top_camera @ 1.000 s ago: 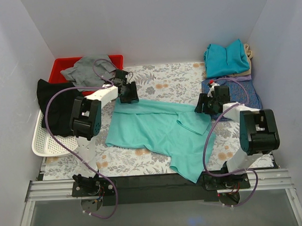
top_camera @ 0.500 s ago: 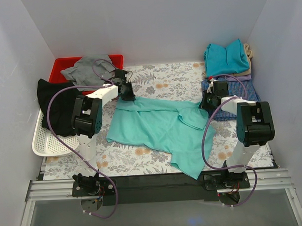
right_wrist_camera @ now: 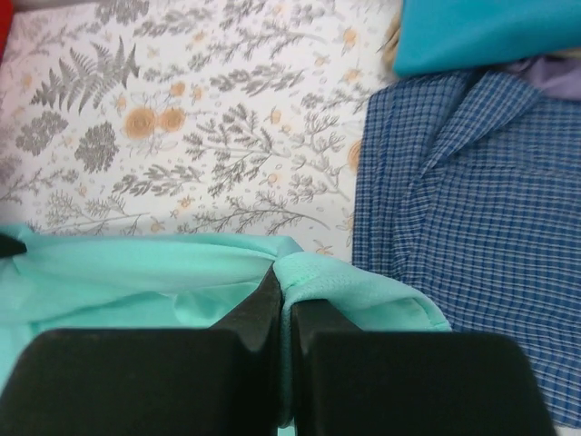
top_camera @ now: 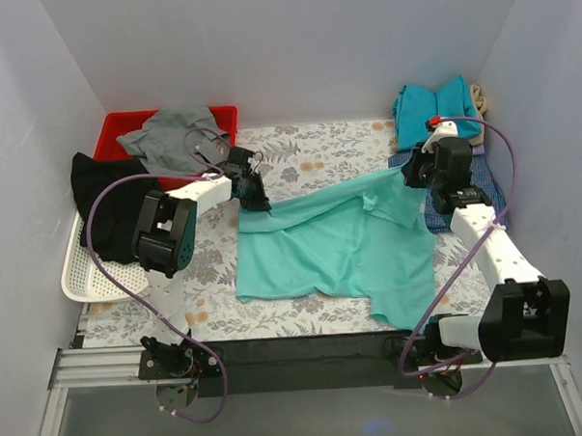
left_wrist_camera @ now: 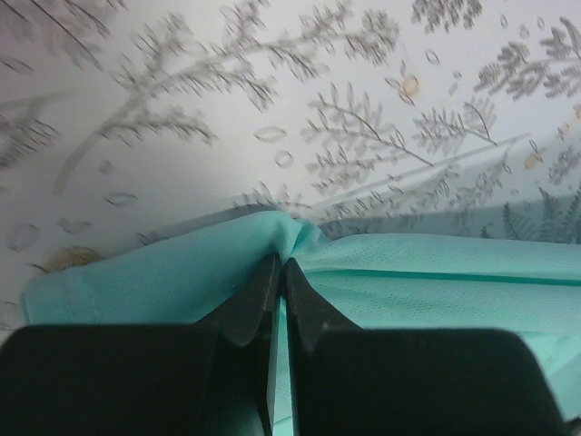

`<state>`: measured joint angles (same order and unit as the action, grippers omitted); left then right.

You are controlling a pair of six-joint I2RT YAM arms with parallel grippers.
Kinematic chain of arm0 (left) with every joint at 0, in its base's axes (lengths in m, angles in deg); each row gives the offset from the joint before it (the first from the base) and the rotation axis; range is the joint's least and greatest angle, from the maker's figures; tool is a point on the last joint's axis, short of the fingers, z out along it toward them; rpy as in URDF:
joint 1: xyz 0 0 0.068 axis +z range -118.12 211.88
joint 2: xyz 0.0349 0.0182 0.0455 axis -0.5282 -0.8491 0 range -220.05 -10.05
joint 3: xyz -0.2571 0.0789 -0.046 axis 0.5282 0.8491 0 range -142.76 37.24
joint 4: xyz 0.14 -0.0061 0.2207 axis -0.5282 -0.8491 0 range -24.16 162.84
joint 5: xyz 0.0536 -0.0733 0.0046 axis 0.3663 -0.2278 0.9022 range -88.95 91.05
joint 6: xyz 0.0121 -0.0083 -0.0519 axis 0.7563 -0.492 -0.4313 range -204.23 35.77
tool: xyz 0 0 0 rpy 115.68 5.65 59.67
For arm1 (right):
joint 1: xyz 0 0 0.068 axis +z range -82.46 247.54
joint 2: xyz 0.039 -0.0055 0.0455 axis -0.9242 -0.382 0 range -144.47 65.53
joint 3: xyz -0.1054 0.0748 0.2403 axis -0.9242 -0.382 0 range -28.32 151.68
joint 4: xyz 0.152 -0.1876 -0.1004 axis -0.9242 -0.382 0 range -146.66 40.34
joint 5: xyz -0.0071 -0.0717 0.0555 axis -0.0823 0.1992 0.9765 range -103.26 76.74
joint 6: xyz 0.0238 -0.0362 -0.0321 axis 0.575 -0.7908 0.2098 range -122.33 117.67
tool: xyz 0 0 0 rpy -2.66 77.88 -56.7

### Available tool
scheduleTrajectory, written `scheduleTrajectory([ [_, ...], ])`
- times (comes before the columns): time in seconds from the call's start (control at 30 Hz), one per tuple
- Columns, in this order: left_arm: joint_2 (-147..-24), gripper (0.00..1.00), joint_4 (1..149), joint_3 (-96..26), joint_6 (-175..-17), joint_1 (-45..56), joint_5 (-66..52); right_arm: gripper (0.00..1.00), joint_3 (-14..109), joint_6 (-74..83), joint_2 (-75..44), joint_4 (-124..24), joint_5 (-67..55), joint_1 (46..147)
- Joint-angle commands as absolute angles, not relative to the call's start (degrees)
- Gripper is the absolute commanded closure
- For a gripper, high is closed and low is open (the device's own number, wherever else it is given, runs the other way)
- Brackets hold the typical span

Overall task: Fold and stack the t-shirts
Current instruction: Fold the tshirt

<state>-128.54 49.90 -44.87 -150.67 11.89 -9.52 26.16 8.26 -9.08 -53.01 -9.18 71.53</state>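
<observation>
The mint-green tee (top_camera: 336,250) lies across the middle of the floral table (top_camera: 308,154). Its far edge is drawn out between the two grippers and its lower body rests on the surface. The left gripper (left_wrist_camera: 280,263) has its jaws closed on a bunched fold at the tee's far-left corner. The right gripper (right_wrist_camera: 283,272) has its jaws likewise pinched tight on a fold at the far-right corner, just beside the blue check shirt (right_wrist_camera: 454,200). Gripping both ends of one edge puts that edge under tension, so the cloth spreads as a sheet rather than a heap. This is judged to be preparation for laying it flat and folding. The teal-blue shirt (top_camera: 436,110) lies folded at the far right, just beyond the check shirt, which marks the likely stacking place. The grey garment (top_camera: 171,131) on the red bin (top_camera: 118,124) sits well apart at the far left.
</observation>
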Motion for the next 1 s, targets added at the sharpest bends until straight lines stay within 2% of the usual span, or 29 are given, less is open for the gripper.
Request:
scheduleTrajectory([
  [0.0, -122.6, 1.0, 47.0, -41.2, -153.3, 10.1, -9.6, 0.99, 24.9, 5.8, -5.5, -54.7, -20.1, 71.3],
  [0.2, -121.5, 1.0, 48.1, -40.6, -156.1, 8.6, -2.2, 0.99, 28.0, 4.4, -10.5, -52.4, -18.8, 71.3],
  [0.4, -126.6, 1.0, 45.3, -47.6, -154.1, 8.8, 3.2, 0.98, 34.1, 4.3, -22.0, -51.1, -22.4, 71.2],
  [0.47, -128.6, 0.9, 44.7, -50.3, -153.1, 8.9, 4.4, 0.74, 35.3, 3.9, -24.4, -50.5, -23.9, 71.3],
  [0.5, -129.0, 0.75, 44.1, -51.0, -153.0, 8.9, 5.2, 0.66, 35.7, 3.3, -25.0, -50.2, -23.3, 71.2],
  [0.53, -129.2, 0.68, 44.1, -51.4, -152.7, 8.8, 6.7, 0.55, 36.0, 3.0, -25.2, -48.7, -23.3, 71.3],
  [0.57, -129.1, 0.64, 43.8, -52.7, -152.3, 8.8, 7.4, 0.47, 35.5, 3.1, -24.9, -47.5, -23.5, 71.3],
  [0.63, -128.2, 0.57, 43.4, -52.8, -151.3, 8.8, 10.8, 0.39, 35.0, 2.1, -23.5, -45.5, -23.3, 71.2],
  [0.7, -126.4, 0.55, 43.6, -52.8, -149.9, 8.9, 12.7, 0.27, 34.6, 1.1, -22.5, -43.5, -23.4, 71.2],
  [0.87, -123.4, 0.53, 42.4, -52.9, -149.6, 8.9, 13.9, 0.26, 34.9, 1.4, -20.6, -45.8, -24.2, 71.2],
  [0.97, -120.0, 0.53, 44.1, -50.4, -148.8, 8.9, 11.5, 0.3, 35.0, 2.7, -21.0, -49.3, -20.2, 71.1],
])
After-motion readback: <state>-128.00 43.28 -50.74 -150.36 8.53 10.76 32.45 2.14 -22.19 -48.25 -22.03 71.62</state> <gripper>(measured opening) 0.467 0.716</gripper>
